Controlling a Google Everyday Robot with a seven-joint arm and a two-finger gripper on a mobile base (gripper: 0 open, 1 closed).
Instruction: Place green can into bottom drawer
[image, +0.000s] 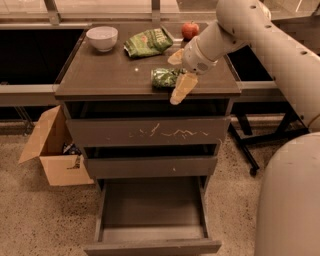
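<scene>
Flooring of speckled beige stone (45, 220) lies nearest, and out over it stands the bottom drawer (152, 206), a deep dark grey-brown box pulled well out of the cabinet, its flat grey inner floor in full view from above. At the right edge bulks the robot's white rounded body (290, 200). Above the open drawer sits the narrower middle drawer front (150, 166), and above that the top drawer front marked with white scratches (150, 132); both stand a little proud of the cabinet, with a dark gap over each.

To the left, on the floor beside the cabinet, an open brown cardboard box (50, 150) holds some dark items that cannot be made out. To the right are the black legs of a stand (255, 145).

On the dark brown cabinet top (100, 75), near its front edge, the green can (162, 77) with mottled wrap lies on its side. The gripper (174, 80) is at the can's right end, its tan fingers (182, 87) spread, one in front of the can and one behind; whether they touch it cannot be told. The white arm (240, 30) reaches in from the upper right.

Further back lie a flat green snack bag (148, 42), a white bowl (102, 37) at the left whose inside cannot be seen, and a red apple (190, 30) at the far edge.
</scene>
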